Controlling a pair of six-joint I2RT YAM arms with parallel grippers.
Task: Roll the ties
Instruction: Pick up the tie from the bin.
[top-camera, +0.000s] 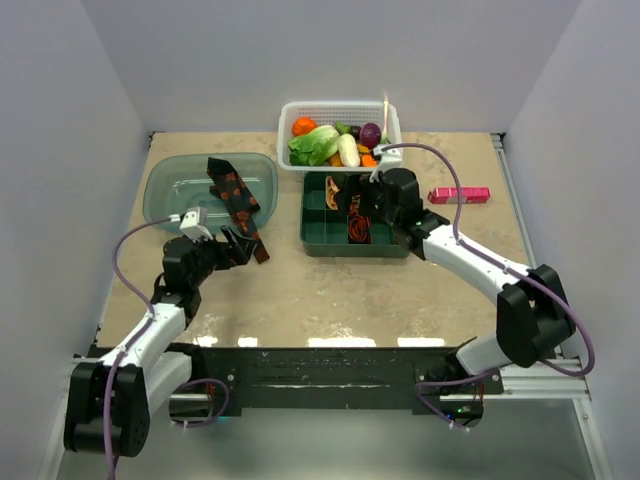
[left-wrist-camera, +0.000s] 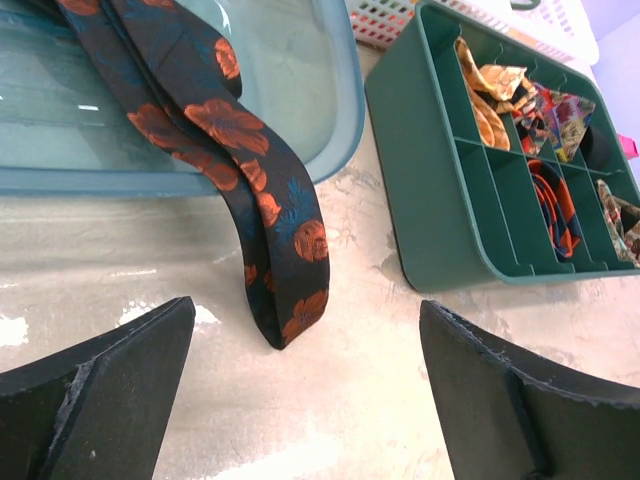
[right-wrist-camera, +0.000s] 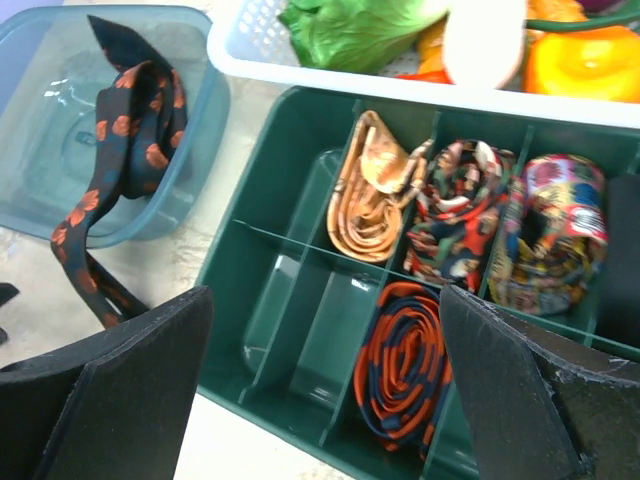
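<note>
Left fingers are spread wide and hold nothing, just short of the tip of the black tie with orange flowers. The tie trails from a clear blue tub over its rim onto the table. Right fingers are equally wide and empty above a green divided tray. Both wrist views clearly show the tray's rolled ties. Only the overhead view fully shows a pink box beside the tray.
</note>
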